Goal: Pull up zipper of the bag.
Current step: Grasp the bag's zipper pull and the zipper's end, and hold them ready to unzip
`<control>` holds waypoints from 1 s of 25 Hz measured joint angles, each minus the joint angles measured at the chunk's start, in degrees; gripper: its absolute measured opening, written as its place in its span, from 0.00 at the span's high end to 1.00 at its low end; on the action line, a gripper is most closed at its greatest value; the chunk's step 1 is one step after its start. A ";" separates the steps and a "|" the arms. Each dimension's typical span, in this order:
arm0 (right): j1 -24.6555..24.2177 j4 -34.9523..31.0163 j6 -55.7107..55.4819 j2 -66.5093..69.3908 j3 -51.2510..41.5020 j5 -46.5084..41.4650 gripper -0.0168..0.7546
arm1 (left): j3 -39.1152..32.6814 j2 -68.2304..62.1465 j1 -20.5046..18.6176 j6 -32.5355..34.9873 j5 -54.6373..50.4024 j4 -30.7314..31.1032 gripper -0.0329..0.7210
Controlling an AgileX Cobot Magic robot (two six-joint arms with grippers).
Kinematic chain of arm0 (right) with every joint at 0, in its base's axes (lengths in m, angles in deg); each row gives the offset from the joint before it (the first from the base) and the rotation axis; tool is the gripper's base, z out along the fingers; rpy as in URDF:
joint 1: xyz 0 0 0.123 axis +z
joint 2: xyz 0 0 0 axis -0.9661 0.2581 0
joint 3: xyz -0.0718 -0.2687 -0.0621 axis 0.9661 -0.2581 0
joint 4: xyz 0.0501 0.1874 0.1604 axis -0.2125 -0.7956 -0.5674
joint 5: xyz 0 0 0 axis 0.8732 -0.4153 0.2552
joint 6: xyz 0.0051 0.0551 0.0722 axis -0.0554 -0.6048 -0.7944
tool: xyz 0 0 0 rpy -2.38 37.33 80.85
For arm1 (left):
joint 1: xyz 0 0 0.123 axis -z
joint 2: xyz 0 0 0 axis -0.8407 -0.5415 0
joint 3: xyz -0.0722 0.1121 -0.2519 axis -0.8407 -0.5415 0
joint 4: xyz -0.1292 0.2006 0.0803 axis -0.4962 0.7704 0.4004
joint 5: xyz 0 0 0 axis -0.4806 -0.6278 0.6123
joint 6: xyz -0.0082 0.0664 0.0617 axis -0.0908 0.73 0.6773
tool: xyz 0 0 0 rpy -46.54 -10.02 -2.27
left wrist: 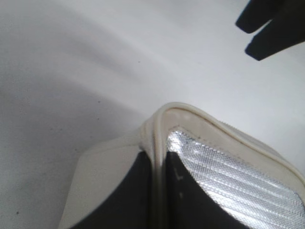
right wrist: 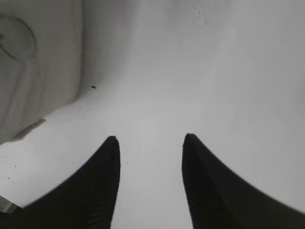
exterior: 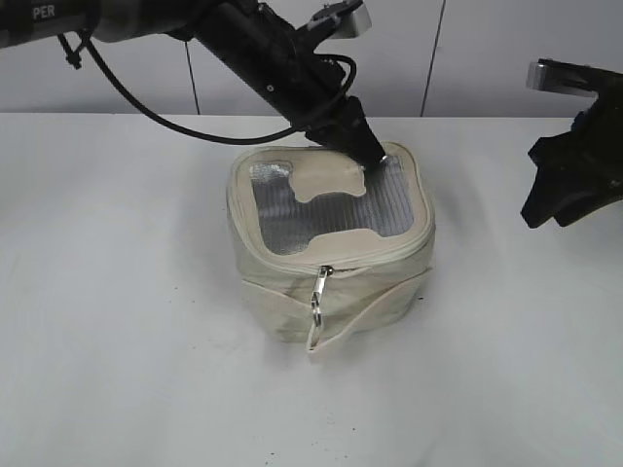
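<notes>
The cream bag (exterior: 282,292) stands mid-table, with the grey mesh window (exterior: 331,209) on top. The zipper track (exterior: 399,250) rings the top panel. One silver pull (exterior: 320,294) hangs down the front face; I see no second pull. My left gripper (exterior: 375,161) reaches down to the bag's back right corner. In the left wrist view it (left wrist: 158,155) is shut on the bag's raised cream rim (left wrist: 162,119), beside the mesh (left wrist: 228,176). My right gripper (exterior: 545,209) is open and empty, hovering to the right of the bag; its fingers (right wrist: 150,140) frame bare table.
The white table (exterior: 117,341) surrounds the bag. A cream strap (exterior: 365,313) wraps the bag's body, with a loose end at the front. A white wall stands behind the table. The right gripper also shows in the left wrist view (left wrist: 269,26).
</notes>
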 joint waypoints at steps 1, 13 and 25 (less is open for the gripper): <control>-0.64 -2.97 2.62 -1.21 -2.33 2.99 0.52 | 0.00 -0.06 0.00 1.26 -0.78 -0.88 0.90; -1.02 -35.29 50.78 -3.26 -18.17 15.93 0.54 | 0.00 -0.17 0.47 3.17 -2.02 -1.76 0.90; 1.51 -45.69 67.10 -0.51 -18.93 17.23 0.54 | 0.00 -0.17 0.60 3.17 -2.02 -1.77 0.90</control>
